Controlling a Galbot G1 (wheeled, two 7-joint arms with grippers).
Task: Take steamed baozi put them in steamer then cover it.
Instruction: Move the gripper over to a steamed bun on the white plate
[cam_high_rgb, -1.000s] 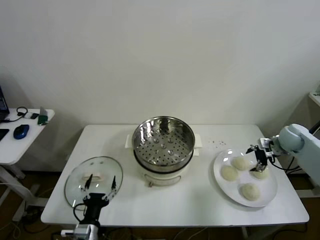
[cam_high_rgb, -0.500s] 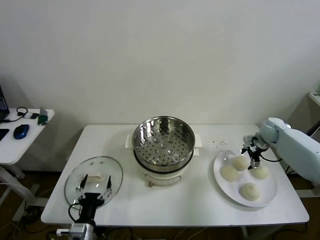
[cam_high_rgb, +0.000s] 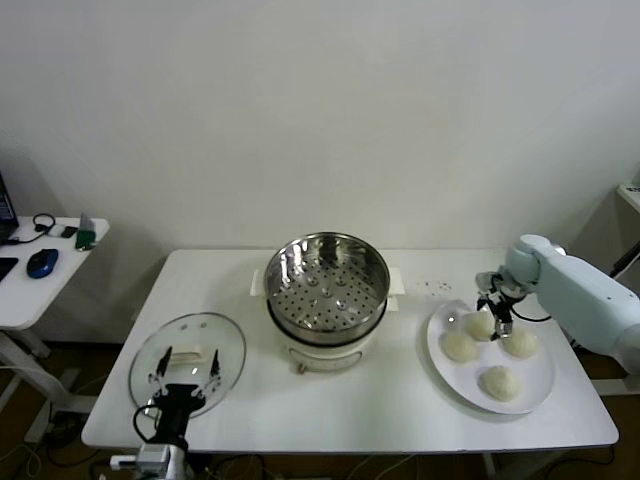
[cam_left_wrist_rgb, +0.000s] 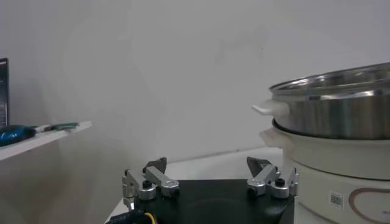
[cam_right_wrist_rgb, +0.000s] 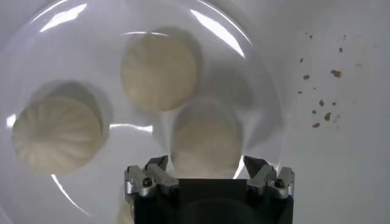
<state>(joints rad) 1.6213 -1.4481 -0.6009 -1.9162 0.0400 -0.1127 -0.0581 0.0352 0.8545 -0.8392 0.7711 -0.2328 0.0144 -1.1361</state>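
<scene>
We are only beginning: the steamer is standing empty mid-table, and all four baozi are sitting on the white plate at the table's right. Our right gripper is hovering just above the rear bun, its fingers spread wide either side of it, nothing held. Loading and covering are all waiting. The cover is lying flat near the front-left table edge, our left gripper waiting over it, fingers wide apart. Between plate and steamer we are seeing bare table, so the carry path looks open; the neighbouring buns are crowding the grasp
</scene>
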